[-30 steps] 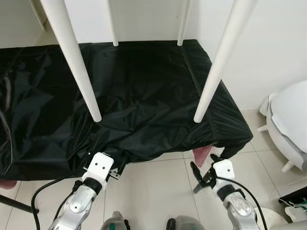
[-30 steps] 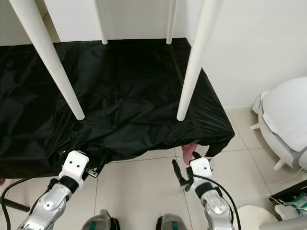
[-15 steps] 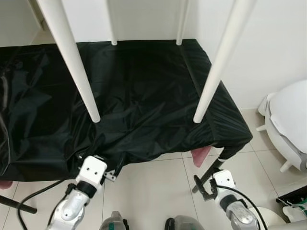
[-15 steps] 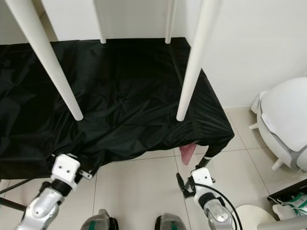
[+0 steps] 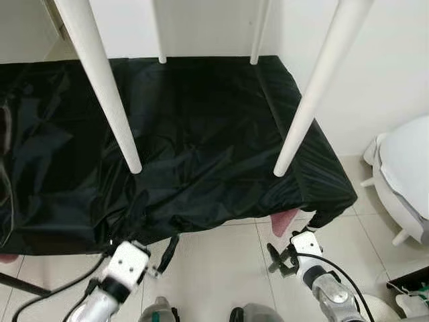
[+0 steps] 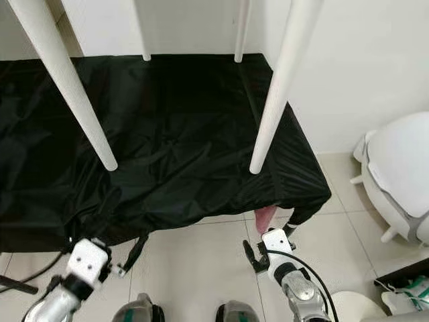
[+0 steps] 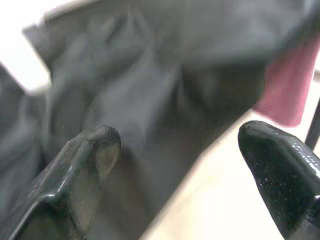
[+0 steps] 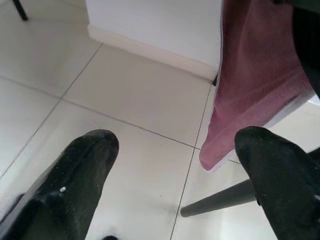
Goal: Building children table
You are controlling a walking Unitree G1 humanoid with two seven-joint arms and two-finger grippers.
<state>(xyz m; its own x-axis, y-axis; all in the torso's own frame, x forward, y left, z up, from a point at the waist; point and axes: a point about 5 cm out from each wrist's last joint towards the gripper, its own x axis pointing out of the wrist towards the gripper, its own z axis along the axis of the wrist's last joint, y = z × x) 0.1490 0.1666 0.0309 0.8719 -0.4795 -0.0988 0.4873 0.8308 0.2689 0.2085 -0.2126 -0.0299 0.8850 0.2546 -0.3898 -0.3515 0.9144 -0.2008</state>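
Four white table legs (image 5: 107, 87) point up; children's table lies inverted on black-draped bench (image 5: 201, 147). Left gripper (image 5: 164, 253) and right gripper (image 5: 280, 258) low below bench front edge, fingers spread, empty. Legs look fitted; next likely grasp and flip table.

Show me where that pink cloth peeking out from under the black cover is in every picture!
Left eye view: pink cloth hangs below the black cover's front right corner, just above the right claw.
Right eye view: same spot, under that corner.
Left wrist view: blurry pink patch beside the dark cover.
Right wrist view: pink cloth hanging over the floor tiles.
Shared landmark: the black cover's edge.
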